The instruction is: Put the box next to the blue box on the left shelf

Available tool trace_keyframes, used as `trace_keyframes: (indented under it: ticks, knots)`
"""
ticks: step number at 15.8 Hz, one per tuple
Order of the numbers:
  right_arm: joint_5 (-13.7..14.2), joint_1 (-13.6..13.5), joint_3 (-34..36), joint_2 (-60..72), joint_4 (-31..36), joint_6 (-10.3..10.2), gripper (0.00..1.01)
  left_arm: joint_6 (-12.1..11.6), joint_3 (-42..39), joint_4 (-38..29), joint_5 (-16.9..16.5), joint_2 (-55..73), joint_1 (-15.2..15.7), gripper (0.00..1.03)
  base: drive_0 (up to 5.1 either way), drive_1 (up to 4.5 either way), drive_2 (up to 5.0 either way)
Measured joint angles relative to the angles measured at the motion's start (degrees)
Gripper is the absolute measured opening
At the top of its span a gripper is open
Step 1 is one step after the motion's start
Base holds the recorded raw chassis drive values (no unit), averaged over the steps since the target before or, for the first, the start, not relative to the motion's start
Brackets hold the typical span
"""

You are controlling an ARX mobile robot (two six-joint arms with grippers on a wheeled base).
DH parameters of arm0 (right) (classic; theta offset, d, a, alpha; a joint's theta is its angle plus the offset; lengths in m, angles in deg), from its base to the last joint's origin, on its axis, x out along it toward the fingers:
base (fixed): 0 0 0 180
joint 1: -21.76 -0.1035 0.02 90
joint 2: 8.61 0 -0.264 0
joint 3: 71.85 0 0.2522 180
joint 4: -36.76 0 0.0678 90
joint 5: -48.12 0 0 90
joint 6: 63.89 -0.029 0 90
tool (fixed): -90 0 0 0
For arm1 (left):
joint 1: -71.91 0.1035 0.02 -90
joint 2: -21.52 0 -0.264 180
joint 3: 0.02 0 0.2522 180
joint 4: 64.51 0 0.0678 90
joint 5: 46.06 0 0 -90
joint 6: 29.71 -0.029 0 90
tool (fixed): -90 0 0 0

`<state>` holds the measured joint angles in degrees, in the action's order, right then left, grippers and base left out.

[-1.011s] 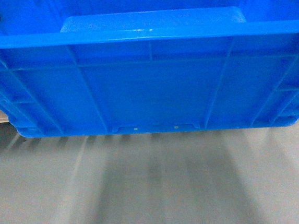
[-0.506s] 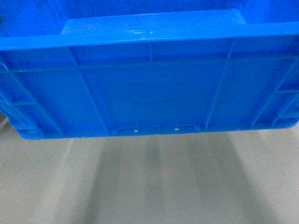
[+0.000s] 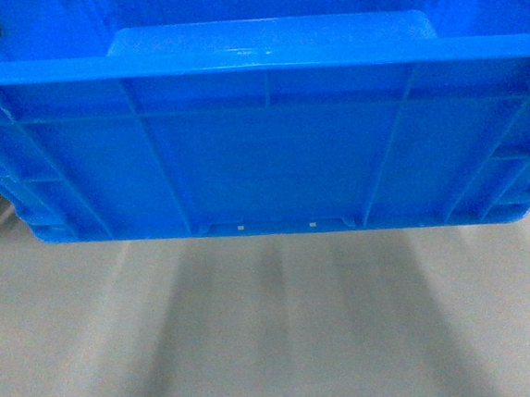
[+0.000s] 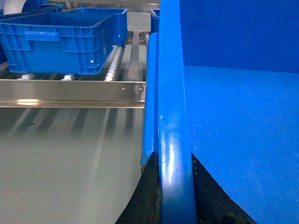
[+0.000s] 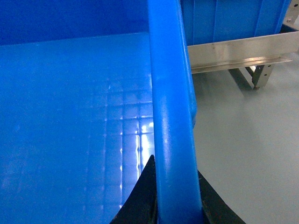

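Observation:
The box [image 3: 261,152], a large bright blue open-top crate with ribbed walls, hangs above the grey floor and fills the upper half of the head view. My left gripper [image 4: 172,156] is shut on its left rim [image 4: 170,93], one dark finger on each side of the rim. On the opposite rim [image 5: 170,93], my right gripper [image 5: 175,163] is shut the same way. Ahead to the left, the left shelf [image 4: 70,93] shows its steel front rail and white rollers [image 4: 114,60]. A blue box [image 4: 56,42] stands on it, apart from the held box.
Another blue crate [image 4: 105,18] stands behind the one on the shelf. In the right wrist view a further blue crate [image 5: 229,21] rests above a steel rail [image 5: 243,49] with a leg [image 5: 254,74] on the floor. Grey floor [image 3: 276,327] lies below.
A strip of steel rail at the left edge under the box has left the head view. The floor streaks have shifted, and the box holds its place in the view.

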<state>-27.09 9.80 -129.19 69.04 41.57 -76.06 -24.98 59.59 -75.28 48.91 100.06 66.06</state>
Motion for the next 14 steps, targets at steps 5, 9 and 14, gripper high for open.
trace_keyframes:
  ticks: [5, 9, 14]
  knots:
    - [0.00, 0.00, 0.00, 0.00, -0.04, 0.00, 0.08, 0.00, 0.00, 0.02, 0.00, -0.02, 0.00, 0.09, 0.0, 3.74, -3.7]
    - [0.00, 0.00, 0.00, 0.00, -0.04, 0.04, 0.08, 0.02, 0.00, 0.04, 0.00, -0.02, 0.00, 0.09, 0.0, 4.25, -4.2]
    - [0.02, 0.00, -0.02, 0.00, 0.15, 0.09, 0.08, 0.02, 0.00, -0.09, 0.00, -0.02, 0.00, 0.09, 0.1, 4.27, -4.2]
